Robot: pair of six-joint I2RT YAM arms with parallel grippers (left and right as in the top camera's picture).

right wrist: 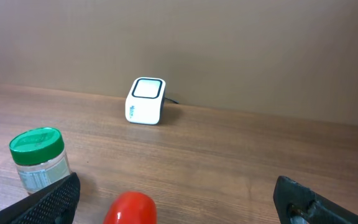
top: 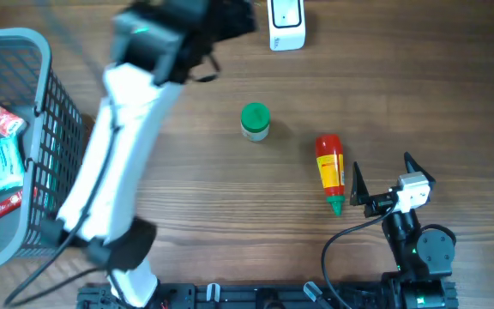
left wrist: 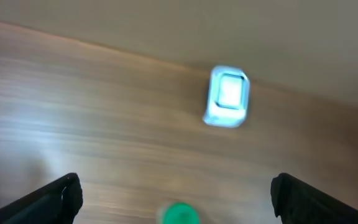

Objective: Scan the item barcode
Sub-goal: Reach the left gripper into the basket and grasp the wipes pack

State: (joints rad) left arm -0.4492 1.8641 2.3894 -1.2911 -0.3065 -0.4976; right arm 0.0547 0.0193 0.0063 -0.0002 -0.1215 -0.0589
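The white barcode scanner (top: 286, 24) stands at the table's far edge; it also shows as the scanner (left wrist: 229, 96) in the blurred left wrist view and the scanner (right wrist: 146, 101) in the right wrist view. A green-lidded jar (top: 255, 121) stands upright mid-table. A red sauce bottle (top: 330, 172) lies to its right, green tip toward me. My left gripper (top: 232, 21) hovers open and empty just left of the scanner, with the jar lid (left wrist: 179, 214) below it. My right gripper (top: 382, 165) is open and empty, right of the bottle (right wrist: 131, 208) and the jar (right wrist: 38, 158).
A grey wire basket (top: 45, 129) with several packets inside stands at the left edge. My left arm (top: 114, 163) stretches diagonally over the table beside it. A plain wall (right wrist: 229, 50) rises behind the scanner.
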